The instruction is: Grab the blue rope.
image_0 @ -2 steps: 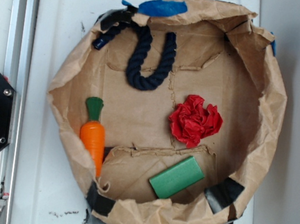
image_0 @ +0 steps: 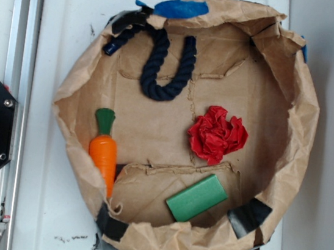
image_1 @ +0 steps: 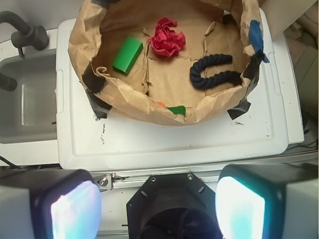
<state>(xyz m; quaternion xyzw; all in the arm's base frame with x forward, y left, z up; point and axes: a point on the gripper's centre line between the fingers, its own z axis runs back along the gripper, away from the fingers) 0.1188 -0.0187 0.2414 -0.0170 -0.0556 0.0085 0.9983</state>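
Blue rope [image_0: 162, 69]: bent into a U against the far paper wall of the brown paper basin [image_0: 298, 136], in its upper-left part in the exterior view. Open side of the U toward the taped rim, closed bend toward the middle of the floor; both legs roughly parallel, long axis running from rim to centre. One leg continuing up and over to a black-wrapped end [image_0: 111, 46] at the rim, partly tucked under the paper fold there; other end free, just short of the wall. Seen again in the wrist view as a dark U [image_1: 214, 73] lying sideways at the right of the basin, open toward the right wall.

Gripper [image_1: 158, 209]: seen only in the wrist view, well apart from the basin and above the white tabletop [image_1: 189, 144]; two pale pads [image_1: 75, 211] wide apart at the lower corners, nothing between them. Fingertips cut off by the lower edge.

Elsewhere on the floor: red crumpled cloth [image_0: 217, 134], green block [image_0: 197, 197], toy carrot [image_0: 103, 147] leaning on the left wall; carrot nearly all hidden behind the near wall in the wrist view. Blue tape patch [image_0: 181, 8] on the rim near the rope.
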